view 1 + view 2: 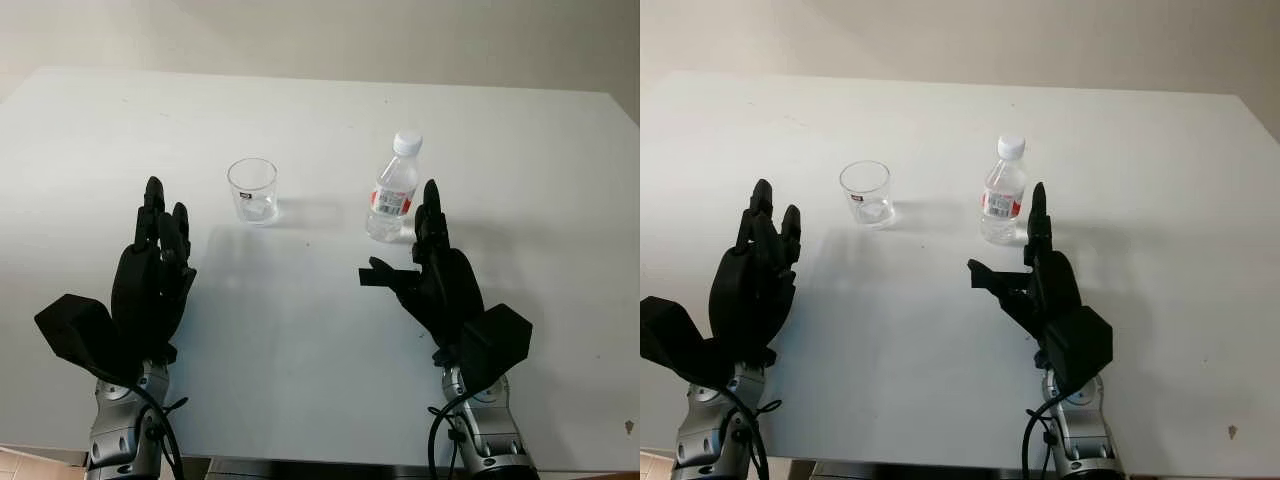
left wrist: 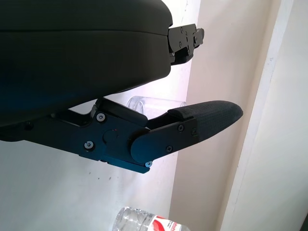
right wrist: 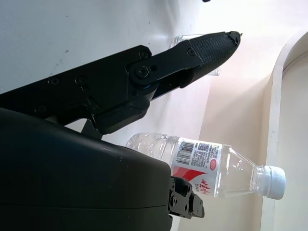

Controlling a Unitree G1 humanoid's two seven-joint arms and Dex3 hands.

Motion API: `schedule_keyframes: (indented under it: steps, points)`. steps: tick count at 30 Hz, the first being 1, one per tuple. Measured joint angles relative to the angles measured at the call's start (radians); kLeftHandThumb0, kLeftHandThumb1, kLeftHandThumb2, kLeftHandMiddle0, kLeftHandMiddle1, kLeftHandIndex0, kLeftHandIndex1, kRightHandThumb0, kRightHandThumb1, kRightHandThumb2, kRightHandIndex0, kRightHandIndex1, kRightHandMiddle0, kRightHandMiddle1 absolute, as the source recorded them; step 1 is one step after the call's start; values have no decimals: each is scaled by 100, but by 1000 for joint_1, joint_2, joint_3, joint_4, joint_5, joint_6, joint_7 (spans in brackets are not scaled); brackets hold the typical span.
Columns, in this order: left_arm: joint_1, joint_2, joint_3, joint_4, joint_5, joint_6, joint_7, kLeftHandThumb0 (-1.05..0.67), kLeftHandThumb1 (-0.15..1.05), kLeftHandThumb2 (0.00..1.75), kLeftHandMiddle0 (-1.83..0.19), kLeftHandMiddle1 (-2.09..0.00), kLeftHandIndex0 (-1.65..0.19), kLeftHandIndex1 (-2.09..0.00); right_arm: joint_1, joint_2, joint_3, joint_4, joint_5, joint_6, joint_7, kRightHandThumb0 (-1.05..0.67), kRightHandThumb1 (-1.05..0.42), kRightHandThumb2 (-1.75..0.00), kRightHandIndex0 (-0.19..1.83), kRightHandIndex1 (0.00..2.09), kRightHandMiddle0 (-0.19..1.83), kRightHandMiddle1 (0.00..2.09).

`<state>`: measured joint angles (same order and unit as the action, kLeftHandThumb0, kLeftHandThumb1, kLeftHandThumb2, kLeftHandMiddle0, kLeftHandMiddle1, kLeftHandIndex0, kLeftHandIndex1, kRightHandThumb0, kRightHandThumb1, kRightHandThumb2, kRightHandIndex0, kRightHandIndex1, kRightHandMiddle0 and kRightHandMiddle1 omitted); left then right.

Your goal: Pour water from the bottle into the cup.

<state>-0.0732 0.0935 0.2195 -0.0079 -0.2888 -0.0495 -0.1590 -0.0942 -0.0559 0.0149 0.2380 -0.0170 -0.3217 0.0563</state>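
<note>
The capped bottle point(image 1: 393, 198) could be toppled by the open right hand point(image 1: 432, 272) just near it — cup point(image 1: 252, 190) untouched, left hand point(image 1: 152, 272) open.

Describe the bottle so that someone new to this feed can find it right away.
On the white table, look to the far side, just beyond the open right hand. The water bottle stands upright there, apart from the cup to its left. Unlike that short open cup, it is taller, with a white cap and a red-and-white label.
</note>
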Motion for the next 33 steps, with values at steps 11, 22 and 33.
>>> schedule_keyframes:
  steps: [11,22,33]
  points:
    - [0,0,0,0,0,0,-3,-74,105,72,8,-5,14,-5,-1,1,2,2,5,0,16,-89,-101,-5,-19,0,-19,0]
    - [-19,0,0,32,0,-15,-12,-74,105,73,9,-5,15,-5,-168,-35,-56,87,22,18,15,-86,-95,-4,-19,0,-19,0]
    - [-37,0,-1,42,1,-21,-11,-75,105,73,8,-6,13,-6,-462,-79,-90,328,28,36,25,-87,-91,-4,-19,0,-19,0]
